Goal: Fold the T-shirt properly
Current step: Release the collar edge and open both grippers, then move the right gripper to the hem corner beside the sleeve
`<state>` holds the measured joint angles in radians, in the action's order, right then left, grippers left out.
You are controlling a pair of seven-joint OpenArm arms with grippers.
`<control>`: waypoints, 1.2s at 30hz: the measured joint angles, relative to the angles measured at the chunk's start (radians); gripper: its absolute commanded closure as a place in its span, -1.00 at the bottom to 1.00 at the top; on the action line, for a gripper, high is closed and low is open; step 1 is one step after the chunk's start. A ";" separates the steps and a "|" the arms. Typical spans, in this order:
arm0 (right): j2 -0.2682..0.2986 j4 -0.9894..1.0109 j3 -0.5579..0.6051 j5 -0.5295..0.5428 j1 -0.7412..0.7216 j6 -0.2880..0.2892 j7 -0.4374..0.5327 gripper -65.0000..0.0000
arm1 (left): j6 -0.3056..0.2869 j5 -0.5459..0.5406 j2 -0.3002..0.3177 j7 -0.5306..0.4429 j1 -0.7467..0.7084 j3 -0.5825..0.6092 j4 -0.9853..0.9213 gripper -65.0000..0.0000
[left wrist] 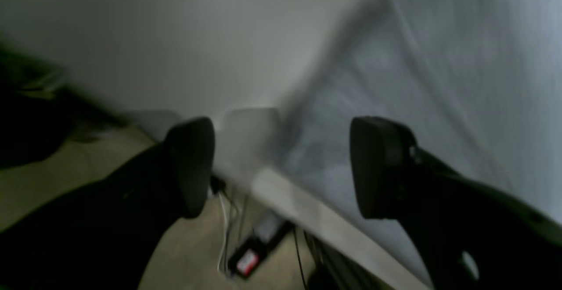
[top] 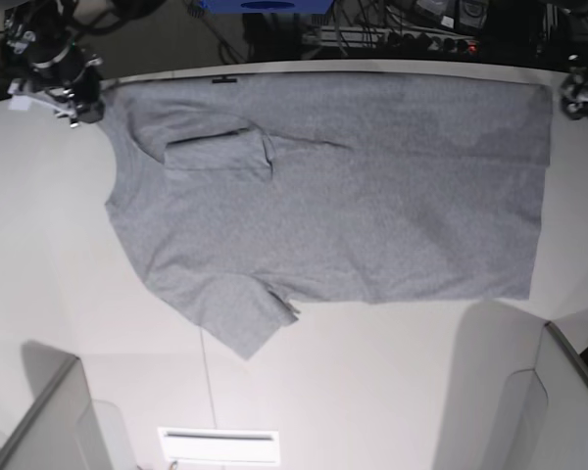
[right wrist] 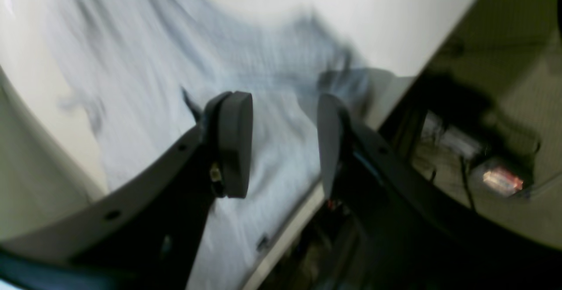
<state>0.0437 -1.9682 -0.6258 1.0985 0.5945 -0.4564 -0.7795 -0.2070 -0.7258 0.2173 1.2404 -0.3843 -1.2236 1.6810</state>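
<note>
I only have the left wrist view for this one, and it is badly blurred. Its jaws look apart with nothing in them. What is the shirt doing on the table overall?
Observer: In the base view the T-shirt lies spread flat on the white table, plain grey side up, its top edge along the far edge of the table.
Operator: Are the sleeves out?
Observer: One sleeve is folded in over the body; the other sleeve sticks out toward the near side.
Operator: And the other arm?
Observer: The right gripper has its jaws apart in its own wrist view, nothing between them, above a shirt edge by the table's edge.
</note>
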 measured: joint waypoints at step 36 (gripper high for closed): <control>0.309 1.557 0.812 -0.458 -1.291 0.760 0.293 0.15 | 0.002 -0.002 0.105 -0.002 0.150 0.234 0.105 -0.42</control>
<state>0.3531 -0.4114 0.1860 0.6403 -0.6968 0.3031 -0.4862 -0.2050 -0.7273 0.3222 1.2381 -0.2340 -0.9894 1.7859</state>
